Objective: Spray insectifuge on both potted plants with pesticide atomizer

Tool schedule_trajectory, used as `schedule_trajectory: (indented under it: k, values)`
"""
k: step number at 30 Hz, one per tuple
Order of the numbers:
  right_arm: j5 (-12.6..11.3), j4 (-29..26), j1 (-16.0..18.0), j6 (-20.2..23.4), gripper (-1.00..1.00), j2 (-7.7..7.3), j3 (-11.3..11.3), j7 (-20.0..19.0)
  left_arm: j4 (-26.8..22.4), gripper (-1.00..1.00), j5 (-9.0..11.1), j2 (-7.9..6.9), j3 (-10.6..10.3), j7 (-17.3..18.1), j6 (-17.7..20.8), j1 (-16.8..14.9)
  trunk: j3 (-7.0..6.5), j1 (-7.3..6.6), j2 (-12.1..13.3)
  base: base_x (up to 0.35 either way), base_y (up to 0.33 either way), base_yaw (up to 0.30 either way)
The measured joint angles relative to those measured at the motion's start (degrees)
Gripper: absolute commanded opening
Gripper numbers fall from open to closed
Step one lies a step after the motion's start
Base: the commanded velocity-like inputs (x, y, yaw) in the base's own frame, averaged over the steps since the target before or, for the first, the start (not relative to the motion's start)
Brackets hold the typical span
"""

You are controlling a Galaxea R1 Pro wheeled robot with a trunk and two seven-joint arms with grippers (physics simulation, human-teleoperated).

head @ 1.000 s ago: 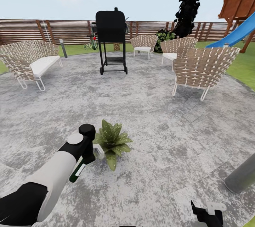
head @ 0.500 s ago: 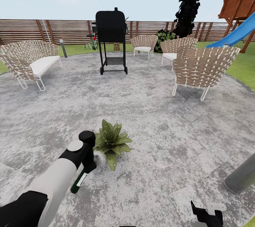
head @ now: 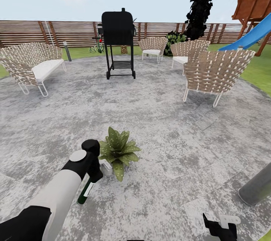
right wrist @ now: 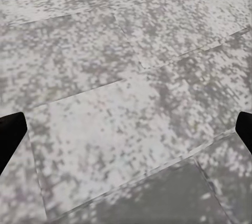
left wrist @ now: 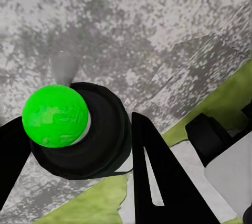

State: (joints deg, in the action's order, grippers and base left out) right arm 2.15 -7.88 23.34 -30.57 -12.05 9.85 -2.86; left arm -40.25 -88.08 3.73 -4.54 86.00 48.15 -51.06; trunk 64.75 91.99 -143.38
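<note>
1. While the patio (head: 158, 105) spreads wide around the robot, its bare stone runs free from 10 to 2 o'clock as far as the grill (head: 119, 41) at 12, the bench (head: 32, 66) at 10 and the chairs (head: 216, 73) at 1 to 2 o'clock.
2. Lawn (head: 259, 69) and the slat fence (head: 67, 32) close the far edge; a grey post (head: 258, 186) leans in at 4 o'clock, near the right gripper (head: 220, 228).
3. One plant (head: 119, 150) stands alone on the stone at 6 o'clock, with open ground on every side but its 9 o'clock side, where the left arm (head: 56, 196) reaches in.
4. Left gripper (head: 96, 169): clamped around the atomizer (head: 86, 192), its black fingers (left wrist: 157, 177) on either side of the bottle's dark collar in the wrist view.
5. Right gripper: fingers spread wide at the edges of its wrist view, holding nothing, over bare slabs (right wrist: 126, 108).
6. The atomizer hangs below the left hand, just beside the plant; its long axis is tilted, the base toward 7 o'clock. Its top is hidden behind the hand in the head view; the wrist view looks down on its green cap (left wrist: 55, 115).
</note>
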Motion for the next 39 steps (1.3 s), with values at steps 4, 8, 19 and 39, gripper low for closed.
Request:
schedule_trajectory:
  k: [4,8,19,39]
  values:
    - [0.0,0.0,0.0,0.0,1.0,0.0,0.04,0.0,-5.25,-1.0,0.02,0.97,0.14,0.56,0.06,0.02,0.0,0.0,0.0,0.0,0.0,0.0]
    - [0.0,0.0,0.0,0.0,1.0,0.0,0.02,0.0,-6.19,-1.0,-0.17,0.45,5.16,0.91,-0.09,-0.03,0.0,0.0,0.0,0.0,0.0,0.0]
    - [0.0,0.0,0.0,0.0,1.0,0.0,0.03,0.0,-6.18,-1.0,-0.39,3.08,5.35,1.73,0.18,-0.35,0.0,0.0,0.0,0.0,0.0,0.0]
    - [0.0,0.0,0.0,0.0,1.0,0.0,-0.02,0.0,-6.15,-1.0,-0.48,-0.11,5.22,1.93,-0.28,0.62,0.0,0.0,0.0,0.0,0.045,0.0]
